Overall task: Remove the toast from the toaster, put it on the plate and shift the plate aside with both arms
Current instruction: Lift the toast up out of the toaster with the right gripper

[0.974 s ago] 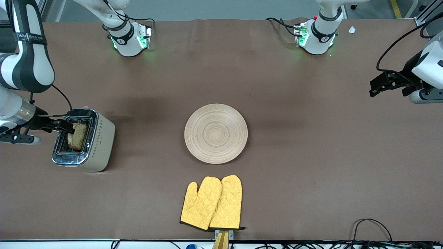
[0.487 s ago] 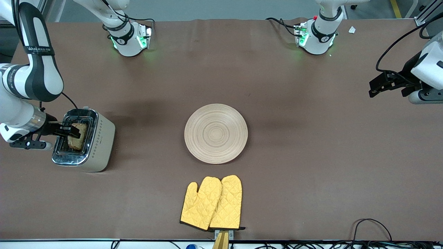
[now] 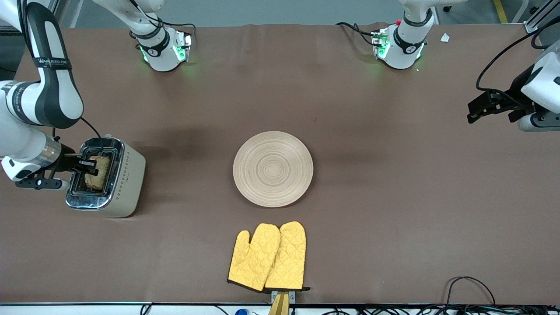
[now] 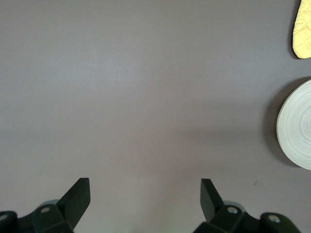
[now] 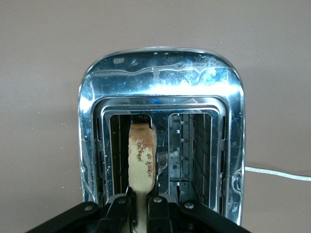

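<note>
Toast (image 3: pixel 97 173) stands on edge in one slot of the toaster (image 3: pixel 127 183), its top edge sticking up above the chrome; the right claw (image 3: pixel 89 164) is over that slot with its fingers pressed shut on the slice's upper edge, which the right wrist view shows pinched between the two pads; the second slot beside it is empty, only wire guides showing. The slice looks light and stiff but brittle, likely to crumble or snap if squeezed hard or dragged against the slot wires; the top crust seems the one sensible place to hold, and a straight lift upward looks safest. The toaster sits toward the right arm's end of the desk (image 3: pixel 393 197). The plate (image 3: pixel 273 169) lies in the middle of the desk, well apart from the toaster, with nothing on it; yellow oven mitts (image 3: pixel 267 257) lie nearer the front camera than the plate. The left claw (image 3: pixel 474 109) waits, fingers spread wide, over bare desk at the left arm's end.
</note>
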